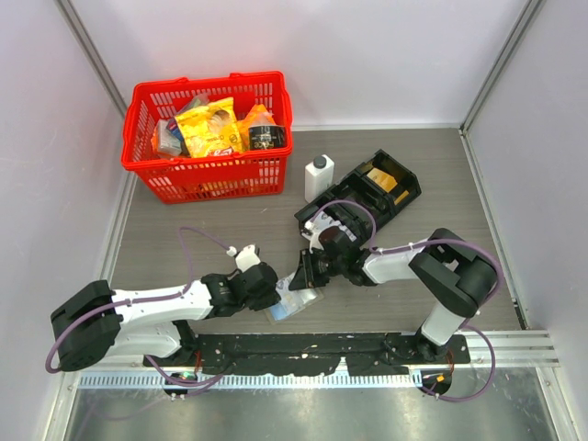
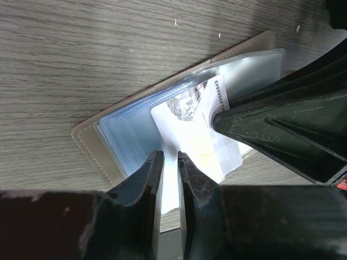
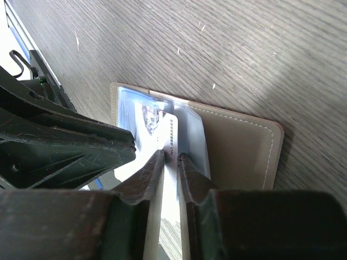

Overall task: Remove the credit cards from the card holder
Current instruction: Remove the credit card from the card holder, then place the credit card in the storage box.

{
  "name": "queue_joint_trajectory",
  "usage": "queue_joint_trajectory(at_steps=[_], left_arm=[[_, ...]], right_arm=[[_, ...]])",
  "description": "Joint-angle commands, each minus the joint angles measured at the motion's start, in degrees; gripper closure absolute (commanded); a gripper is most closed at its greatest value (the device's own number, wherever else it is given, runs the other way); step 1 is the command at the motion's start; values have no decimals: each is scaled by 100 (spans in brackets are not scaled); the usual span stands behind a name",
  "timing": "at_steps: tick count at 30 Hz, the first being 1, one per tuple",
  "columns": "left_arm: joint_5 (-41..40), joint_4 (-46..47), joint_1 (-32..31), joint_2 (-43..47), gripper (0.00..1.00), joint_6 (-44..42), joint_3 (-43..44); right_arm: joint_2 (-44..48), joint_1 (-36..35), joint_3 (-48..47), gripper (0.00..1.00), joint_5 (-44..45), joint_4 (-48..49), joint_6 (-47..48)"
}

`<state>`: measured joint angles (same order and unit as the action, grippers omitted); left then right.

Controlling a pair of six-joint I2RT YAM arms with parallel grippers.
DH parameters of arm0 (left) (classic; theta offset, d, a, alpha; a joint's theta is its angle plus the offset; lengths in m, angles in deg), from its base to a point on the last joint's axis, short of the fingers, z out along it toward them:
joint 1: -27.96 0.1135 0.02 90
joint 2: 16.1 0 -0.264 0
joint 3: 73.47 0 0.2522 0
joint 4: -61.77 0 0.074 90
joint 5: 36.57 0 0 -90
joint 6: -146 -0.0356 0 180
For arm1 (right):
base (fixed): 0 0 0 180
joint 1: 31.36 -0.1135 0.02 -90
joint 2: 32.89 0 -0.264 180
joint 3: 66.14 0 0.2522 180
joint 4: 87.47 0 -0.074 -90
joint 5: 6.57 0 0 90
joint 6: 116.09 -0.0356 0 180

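Both arms at work on the card holder (image 2: 92,142), which lies open on the table (image 1: 184,248) near the front edge, between my two arms, clear sleeves up. One white card (image 3: 169,142) sticks partway out of its sleeve. I see no card lying free beside it, so I judge the job barely begun, with this card and any behind it yet to come out. My right gripper (image 3: 171,158) straddles the card's numbered edge, jaws a sliver apart; clamped or loose, I cannot tell. My left gripper (image 2: 167,161) stands over the sleeves opposite, jaws almost together, and whether it pins the plastic I cannot tell either.
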<state>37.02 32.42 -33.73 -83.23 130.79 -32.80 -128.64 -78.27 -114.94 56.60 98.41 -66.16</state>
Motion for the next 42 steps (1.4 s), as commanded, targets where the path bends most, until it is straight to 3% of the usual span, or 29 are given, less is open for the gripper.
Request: queue_joint_trajectory(at_steps=[1,5,23,30,37,42], left_arm=[[111,-119,34,-124,79,-34,-64],[120,-128,34,-107,79,-34,-90],[85,-286,104,33,79,-174,103],[93,-1032,736,613,49,-964,779],[41,-2078,2080,1562,20,-2028,1588],[-406,-2921,2758,2282,4,-2687,2115]], right_arm=[[-137,-28,-81,83,-103,101,-9],[11,-11,-73,99,54,-38,70],[2303,209,-116,99,1654,-1823,422],[3641,271,-160,99,2664,-2113,-149],[4923,420,103,99,4639,-2078,-852],[5355,455,515,99,5749,-1999,-1432]])
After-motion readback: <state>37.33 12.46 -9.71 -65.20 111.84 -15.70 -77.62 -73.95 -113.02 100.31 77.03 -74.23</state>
